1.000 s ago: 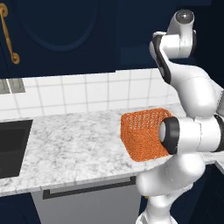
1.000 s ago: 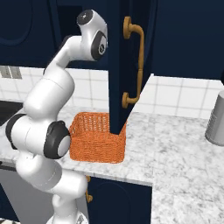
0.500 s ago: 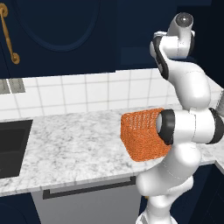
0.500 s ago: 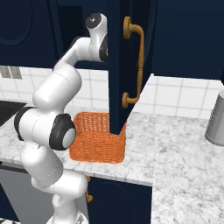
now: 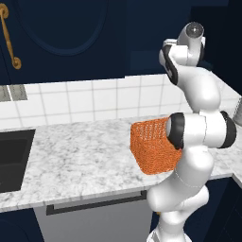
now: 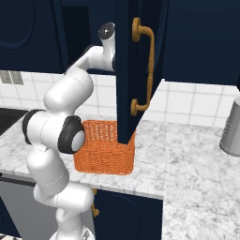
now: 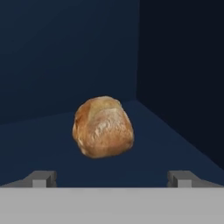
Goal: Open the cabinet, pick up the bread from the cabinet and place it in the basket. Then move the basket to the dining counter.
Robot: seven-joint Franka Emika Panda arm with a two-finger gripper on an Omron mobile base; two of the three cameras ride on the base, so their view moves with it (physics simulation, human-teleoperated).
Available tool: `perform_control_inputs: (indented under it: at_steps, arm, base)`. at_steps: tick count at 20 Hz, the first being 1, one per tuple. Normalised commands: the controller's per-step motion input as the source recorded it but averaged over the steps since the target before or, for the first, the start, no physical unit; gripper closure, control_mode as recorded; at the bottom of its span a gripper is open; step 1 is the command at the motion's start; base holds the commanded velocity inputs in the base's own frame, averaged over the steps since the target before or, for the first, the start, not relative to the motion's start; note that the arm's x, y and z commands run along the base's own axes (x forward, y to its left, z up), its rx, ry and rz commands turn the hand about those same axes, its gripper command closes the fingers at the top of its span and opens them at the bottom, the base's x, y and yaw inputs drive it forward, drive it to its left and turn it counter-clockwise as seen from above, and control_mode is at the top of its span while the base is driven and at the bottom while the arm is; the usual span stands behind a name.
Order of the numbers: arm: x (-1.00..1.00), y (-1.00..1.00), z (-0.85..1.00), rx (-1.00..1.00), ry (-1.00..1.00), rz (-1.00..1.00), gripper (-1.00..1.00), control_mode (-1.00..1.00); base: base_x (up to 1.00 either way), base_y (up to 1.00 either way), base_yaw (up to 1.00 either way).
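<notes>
The cabinet (image 6: 124, 70) stands open, its door swung out over the marble surface (image 5: 75, 156), where the orange basket (image 6: 105, 154) sits just beside the arm. Inside, on the cabinet's dark shelf (image 7: 52, 140), lies the bread (image 7: 103, 127), a round golden loaf. The hand (image 7: 111, 178) faces it with fingers spread wide, holding nothing.

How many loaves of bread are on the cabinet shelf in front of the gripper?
1: the bread lies on the dark shelf ahead of the open gripper, centred between its tips. More could sit outside the hand view.
</notes>
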Motion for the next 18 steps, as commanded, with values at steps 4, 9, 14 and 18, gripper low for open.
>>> perform_control_inputs:
  at_steps: [4, 9, 14, 18]
  arm:
    - [0.28, 0.0, 0.01, 0.0, 0.01, 0.08, -1.0, -1.0]
    - [0.38, -0.09, 0.0, -0.02, 0.05, 0.01, -1.0, -1.0]
    - [0.46, -0.06, 0.0, -0.01, 0.1, 0.0, -1.0, -1.0]
    - [0.27, -0.02, 0.0, 0.0, 0.01, 0.0, -1.0, -1.0]
  base:
    - [0.0, 0.0, 0.0]
    - [0.0, 0.0, 0.0]
    - [0.0, 0.0, 0.0]
    - [0.0, 0.0, 0.0]
